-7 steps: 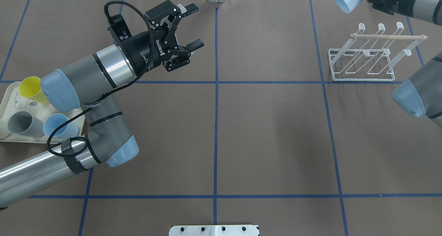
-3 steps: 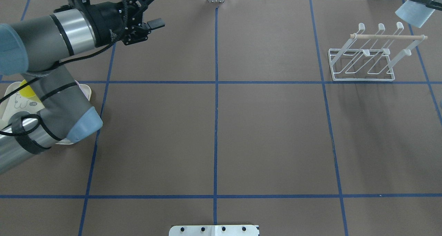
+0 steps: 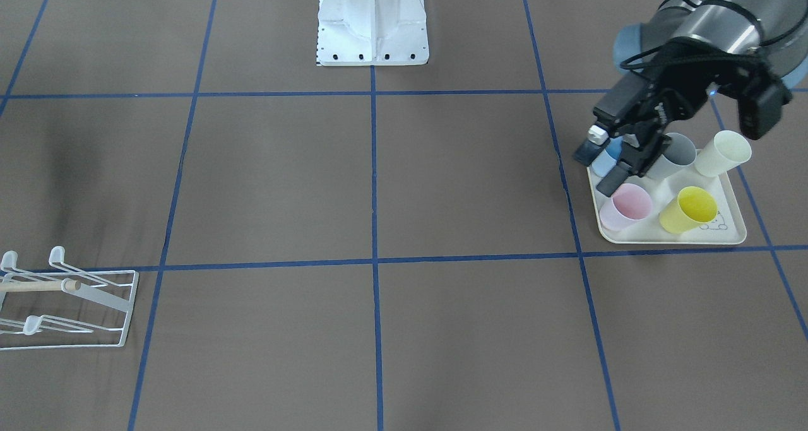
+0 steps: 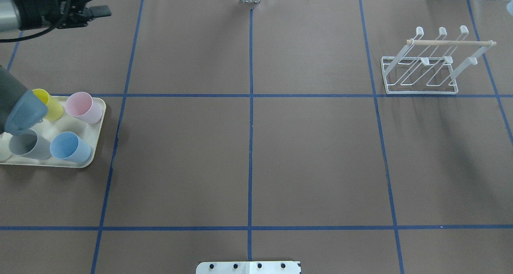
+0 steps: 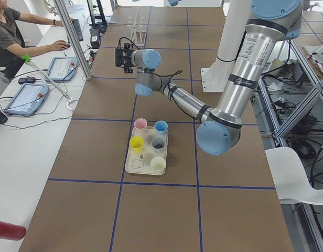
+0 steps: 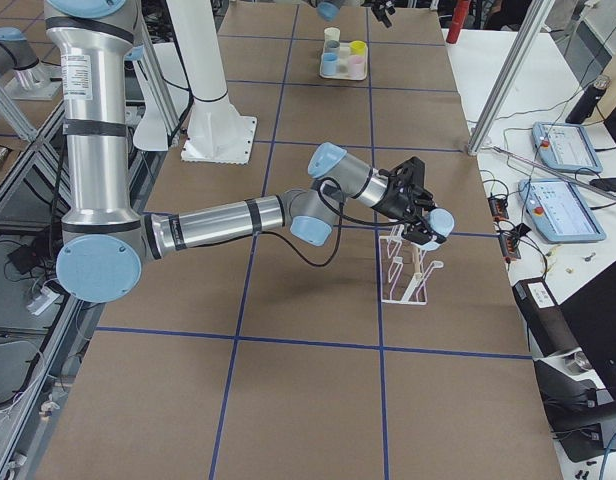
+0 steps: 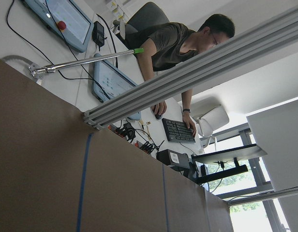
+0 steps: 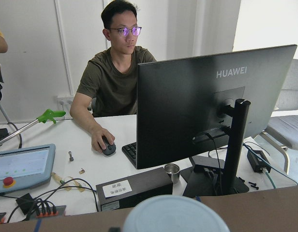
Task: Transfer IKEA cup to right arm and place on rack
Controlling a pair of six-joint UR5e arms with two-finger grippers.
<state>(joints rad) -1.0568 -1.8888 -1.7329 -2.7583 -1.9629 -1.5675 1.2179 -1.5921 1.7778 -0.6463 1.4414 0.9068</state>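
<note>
IKEA cup (image 6: 440,223): pale blue plastic tumbler, one item. I log it at the far right of the table, at the tip of the right arm's black two-finger gripper (image 6: 420,208), close over the prong tips of the white wire rack (image 6: 408,275) with its light wooden rod. I cannot tell whether cup and rack touch. In the right wrist view its round pale blue end fills the bottom edge. Right gripper: only the side view shows it, holding the cup.

Left gripper (image 3: 596,168): black, two fingers spread wide, nothing between them, raised above the left side of the table.

Cream rectangular tray (image 4: 97,139): left side, near the robot. It carries a pink cup (image 4: 82,107), a yellow cup (image 4: 48,103), a blue cup (image 4: 70,147), a grey cup (image 4: 26,144) and a cream cup (image 3: 723,153), all upright.

Brown table cover (image 4: 248,145): marked with blue tape lines.

Person (image 8: 115,72): seated at a desk beyond the table's far edge.
</note>
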